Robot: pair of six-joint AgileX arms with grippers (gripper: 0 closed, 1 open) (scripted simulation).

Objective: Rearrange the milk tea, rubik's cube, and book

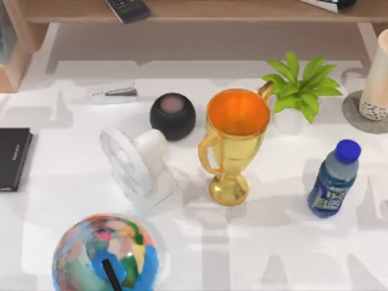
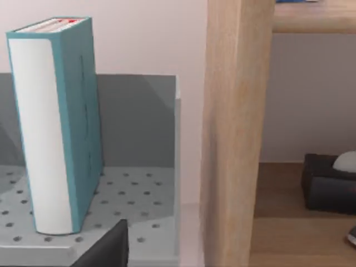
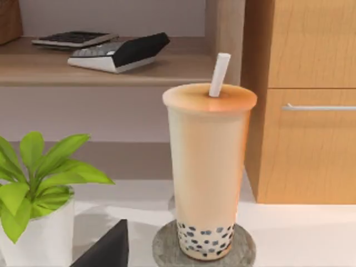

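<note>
Right wrist view faces the milk tea (image 3: 209, 172), upright on a round grey coaster (image 3: 167, 247) at the far right of the worktop (image 1: 273, 242), just right of the potted plant (image 3: 39, 194). Left wrist view faces the book (image 2: 55, 122), standing upright on a grey perforated tray (image 2: 139, 194) beside a wooden post (image 2: 233, 133). Whether either end effector is wide or narrow, I cannot tell

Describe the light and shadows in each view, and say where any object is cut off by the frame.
Top view: broad grey shadow bands cross the white table; the milk tea is cropped at the right edge, the globe at the bottom. Left wrist view: even, soft light on the upright teal book. Right wrist view: the potted plant is cut off.
</note>
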